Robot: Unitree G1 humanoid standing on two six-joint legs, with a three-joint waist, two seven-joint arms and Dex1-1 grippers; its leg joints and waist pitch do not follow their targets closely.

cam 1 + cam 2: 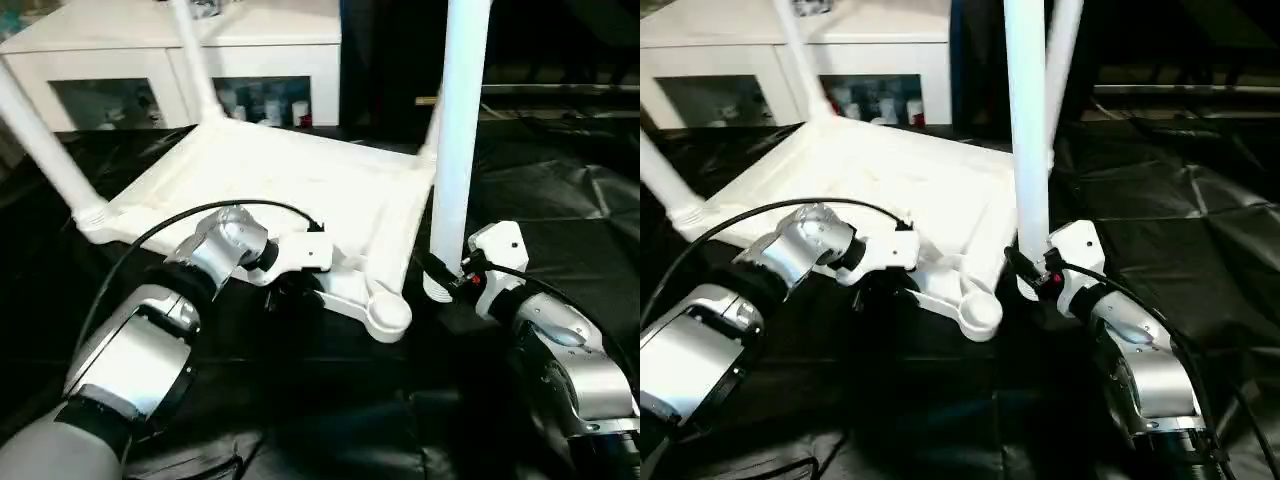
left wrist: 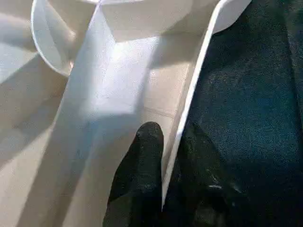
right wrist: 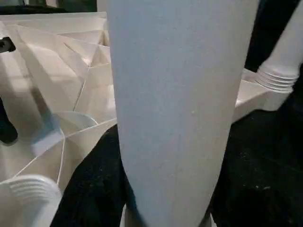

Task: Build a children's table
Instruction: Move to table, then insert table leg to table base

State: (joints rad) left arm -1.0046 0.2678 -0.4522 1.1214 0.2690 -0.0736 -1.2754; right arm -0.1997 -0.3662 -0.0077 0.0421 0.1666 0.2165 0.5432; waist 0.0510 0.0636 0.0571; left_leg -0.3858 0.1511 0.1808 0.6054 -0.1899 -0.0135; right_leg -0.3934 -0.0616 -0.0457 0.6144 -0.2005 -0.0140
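Silver forearms up front. Left claw (image 1: 290,290) is pinched on the tabletop (image 1: 300,190) rim, one finger each side, so the upside-down top is steadied on the black bench (image 1: 560,210). Right claw (image 1: 445,275) is clamped round the fourth leg (image 1: 458,130), kept upright just beside the empty corner socket (image 1: 388,318), prob. for insertion. Three legs already seated.

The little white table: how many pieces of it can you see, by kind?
Tabletop: 1
Legs screwed into it: 3, at the left, the far left and the far right
Loose leg in the right gripper: 1
Total: 5
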